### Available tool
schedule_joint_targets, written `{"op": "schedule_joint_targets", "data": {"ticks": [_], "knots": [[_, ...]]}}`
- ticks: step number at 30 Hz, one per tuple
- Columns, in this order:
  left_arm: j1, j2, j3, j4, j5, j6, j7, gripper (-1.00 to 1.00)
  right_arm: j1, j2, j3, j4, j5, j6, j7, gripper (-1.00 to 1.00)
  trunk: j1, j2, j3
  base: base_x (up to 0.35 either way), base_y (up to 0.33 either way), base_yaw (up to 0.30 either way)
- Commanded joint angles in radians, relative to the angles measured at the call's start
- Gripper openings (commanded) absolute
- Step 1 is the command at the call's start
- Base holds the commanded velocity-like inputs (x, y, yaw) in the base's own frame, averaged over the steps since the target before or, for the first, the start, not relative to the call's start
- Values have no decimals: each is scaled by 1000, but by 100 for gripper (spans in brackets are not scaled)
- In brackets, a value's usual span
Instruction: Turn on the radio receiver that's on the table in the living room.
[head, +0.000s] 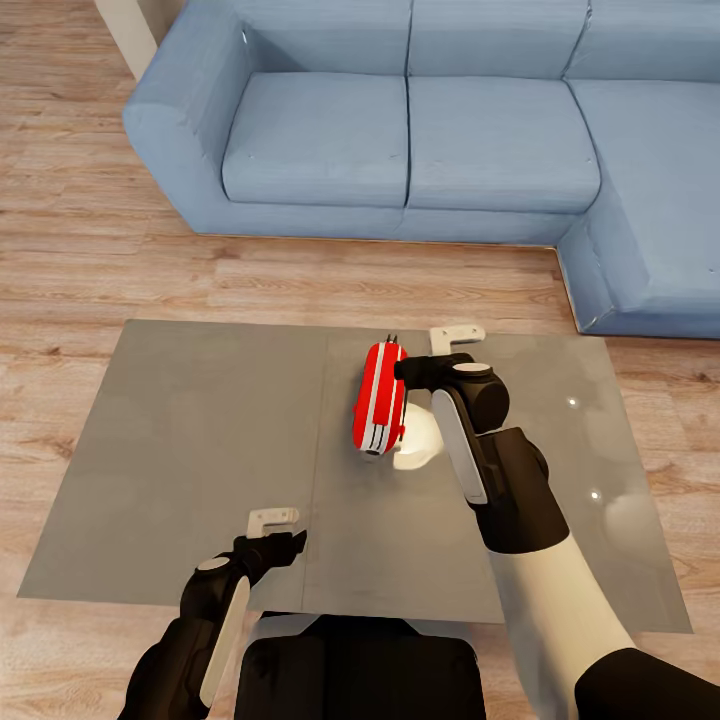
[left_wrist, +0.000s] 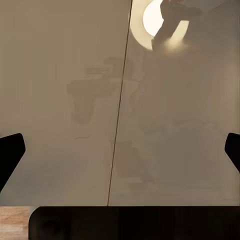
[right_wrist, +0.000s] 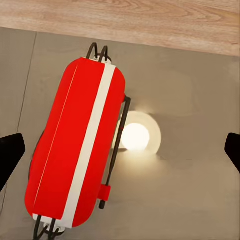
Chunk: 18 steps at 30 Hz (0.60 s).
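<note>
The red radio receiver with white trim bands lies flat near the middle of the glossy grey table, its long axis running away from me. In the right wrist view the radio receiver shows from above, its thin black handle along one side. My right gripper hovers just right of the radio's far end, open, its dark fingertips wide apart. My left gripper hangs open over the bare table top near the front edge.
A blue L-shaped sofa stands behind the table and wraps round at the right. Light wood plank floor surrounds the table. A bright lamp reflection glows on the glossy top beside the radio.
</note>
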Motion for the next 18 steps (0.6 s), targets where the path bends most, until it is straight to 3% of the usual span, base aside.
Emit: {"op": "schedule_joint_targets", "data": {"ticks": [1, 9, 18], "knots": [[0, 0, 0, 0, 0, 0, 0, 100, 0, 0, -2, 0, 0, 0, -3, 100, 0, 0, 0, 0, 0, 0], [0, 0, 0, 0, 2, 0, 0, 100, 1, 0, -5, 0, -10, 0, -6, 100, 0, 0, 0, 0, 0, 0], [-1, 0, 0, 0, 6, -1, 0, 100, 1, 0, -5, 1, -83, 0, -6, 100, 0, 0, 0, 0, 0, 0]]}}
